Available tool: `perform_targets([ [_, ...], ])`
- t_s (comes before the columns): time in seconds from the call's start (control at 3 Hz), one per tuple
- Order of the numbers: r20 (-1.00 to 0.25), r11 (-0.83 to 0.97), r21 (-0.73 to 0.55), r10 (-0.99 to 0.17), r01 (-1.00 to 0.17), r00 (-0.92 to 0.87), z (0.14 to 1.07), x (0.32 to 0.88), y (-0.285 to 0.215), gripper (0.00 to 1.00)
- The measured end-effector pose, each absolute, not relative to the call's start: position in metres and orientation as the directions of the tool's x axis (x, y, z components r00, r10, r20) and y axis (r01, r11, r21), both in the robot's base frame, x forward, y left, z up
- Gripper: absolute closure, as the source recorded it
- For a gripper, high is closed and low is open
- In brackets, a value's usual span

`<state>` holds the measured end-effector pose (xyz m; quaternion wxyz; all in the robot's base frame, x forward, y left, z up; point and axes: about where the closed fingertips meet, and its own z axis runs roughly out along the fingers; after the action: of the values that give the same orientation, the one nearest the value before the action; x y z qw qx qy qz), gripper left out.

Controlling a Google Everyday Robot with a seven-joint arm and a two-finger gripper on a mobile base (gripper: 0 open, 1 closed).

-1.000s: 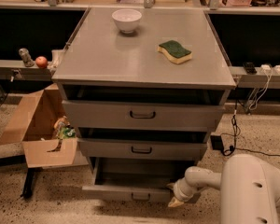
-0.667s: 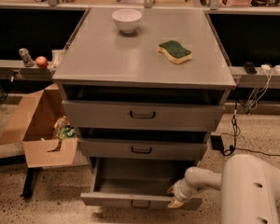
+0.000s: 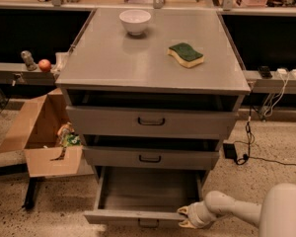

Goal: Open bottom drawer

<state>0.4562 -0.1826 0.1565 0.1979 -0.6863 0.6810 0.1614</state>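
Fingers: one above and one below the right end of the bottom drawer front, set narrow, apparently pinching that panel. The gripper sits at 5 o'clock in the view. The drawer lies at 6 o'clock, lowest of three.

Progress: the drawer stands pulled well out, floor exposed. Judged largely complete; only release and withdrawal are outstanding.

Contents: nothing visible in the drawer. Bowl at 12 o'clock on the cabinet top, interior not visible. Cardboard box at 8 o'clock holds small coloured items, unidentified.
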Motion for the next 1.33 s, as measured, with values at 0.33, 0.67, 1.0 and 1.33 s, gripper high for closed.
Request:
perform_targets([
  [0.33,-0.491,0.006,-0.052,-0.871,-0.999,0.020,0.157,0.456,-0.183,1.00],
  [0.67,-0.549,0.021,-0.047,-0.836,-0.999,0.008,0.149,0.439,-0.188,1.00],
  [1.0,-0.553,0.022,-0.047,-0.833,-0.999,0.008,0.152,0.439,-0.186,0.82],
  [1.33,-0.554,0.022,-0.047,-0.833,-0.999,0.008,0.152,0.439,-0.186,0.58],
])
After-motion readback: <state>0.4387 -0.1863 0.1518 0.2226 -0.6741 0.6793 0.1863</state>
